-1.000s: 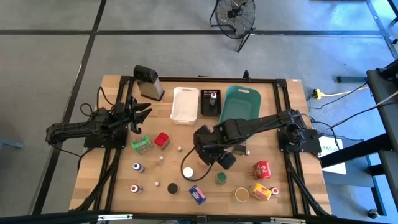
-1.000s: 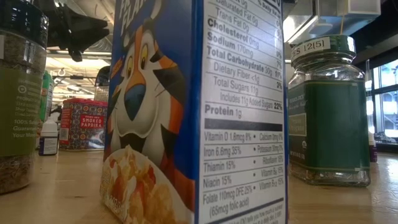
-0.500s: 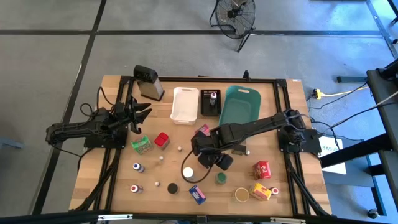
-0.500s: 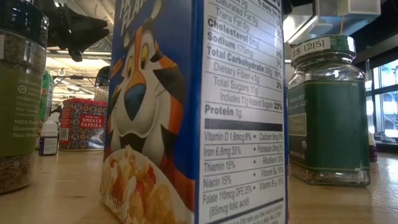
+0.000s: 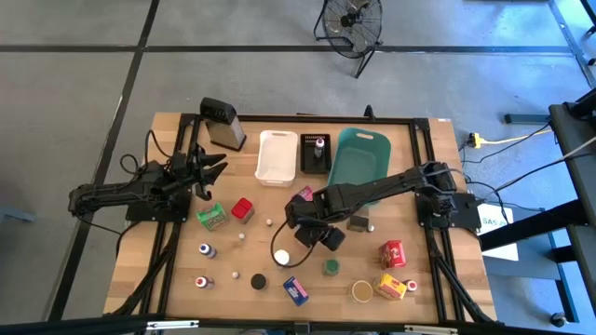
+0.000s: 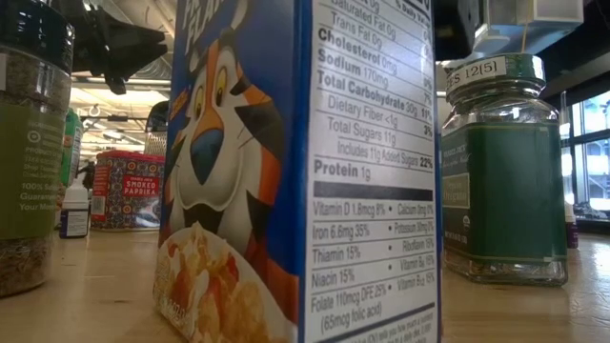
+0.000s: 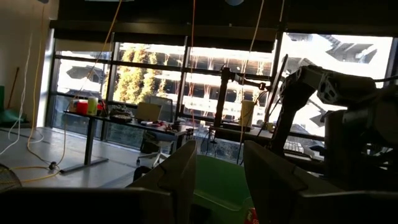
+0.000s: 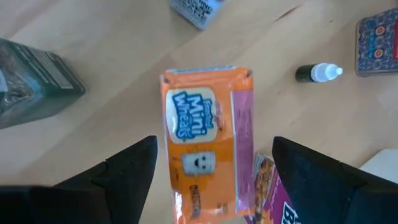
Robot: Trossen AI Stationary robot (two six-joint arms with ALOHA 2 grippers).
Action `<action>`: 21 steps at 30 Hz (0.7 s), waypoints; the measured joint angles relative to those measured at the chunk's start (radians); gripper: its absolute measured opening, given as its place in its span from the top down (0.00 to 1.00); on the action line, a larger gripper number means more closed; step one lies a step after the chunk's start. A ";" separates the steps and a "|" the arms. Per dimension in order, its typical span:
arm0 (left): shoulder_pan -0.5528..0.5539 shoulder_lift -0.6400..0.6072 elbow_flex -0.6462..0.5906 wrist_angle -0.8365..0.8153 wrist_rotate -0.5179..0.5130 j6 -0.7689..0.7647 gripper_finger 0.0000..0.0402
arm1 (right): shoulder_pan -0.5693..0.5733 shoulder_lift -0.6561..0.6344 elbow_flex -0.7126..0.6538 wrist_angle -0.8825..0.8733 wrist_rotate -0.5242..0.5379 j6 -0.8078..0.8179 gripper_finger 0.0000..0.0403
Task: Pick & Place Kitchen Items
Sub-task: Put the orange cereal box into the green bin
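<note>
Now, my jaws: right gripper (image 8: 211, 155) spread wide, empty, straddling the Mini Wheats box (image 8: 208, 140) from above.
Box: lies flat mid-table, near the teal basket (image 5: 358, 158).
Handling: likely light, stiff cardboard, crushable; pinch across its narrow sides.
Left gripper (image 5: 212, 167): parked aside, part open, empty.

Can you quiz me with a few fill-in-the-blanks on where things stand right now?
1. The right gripper hangs with its jaws ____ on either side of the orange Mini Wheats box.
2. The left gripper waits on the table's left side, above the ____ packet.
3. The small bottle with the purple cap stands in the ____ tray.
4. In the low view, the blue cereal box shows a cartoon ____.

Missing words: open; green; black; tiger
</note>
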 joint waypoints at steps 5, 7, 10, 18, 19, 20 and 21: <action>0.000 0.000 0.000 0.000 0.000 0.000 0.68 | -0.001 0.000 -0.008 0.004 -0.013 0.001 0.20; 0.000 0.000 0.000 0.000 0.000 0.000 0.68 | 0.000 0.000 -0.008 0.002 -0.016 0.001 0.21; 0.000 0.000 0.000 0.000 0.000 0.000 0.68 | -0.002 0.000 -0.008 0.002 -0.024 0.012 0.24; 0.000 0.000 0.000 0.000 0.000 0.000 0.68 | -0.002 0.000 -0.008 0.002 -0.024 0.021 0.39; 0.000 0.000 0.000 0.000 0.000 0.000 0.68 | -0.002 0.000 -0.008 0.002 -0.024 0.021 0.41; 0.000 0.000 0.000 0.000 0.000 0.000 0.68 | -0.002 0.000 -0.008 0.002 -0.024 0.021 0.43; 0.000 0.000 0.000 0.000 0.000 0.000 0.68 | -0.002 0.000 -0.008 0.002 -0.024 0.021 0.46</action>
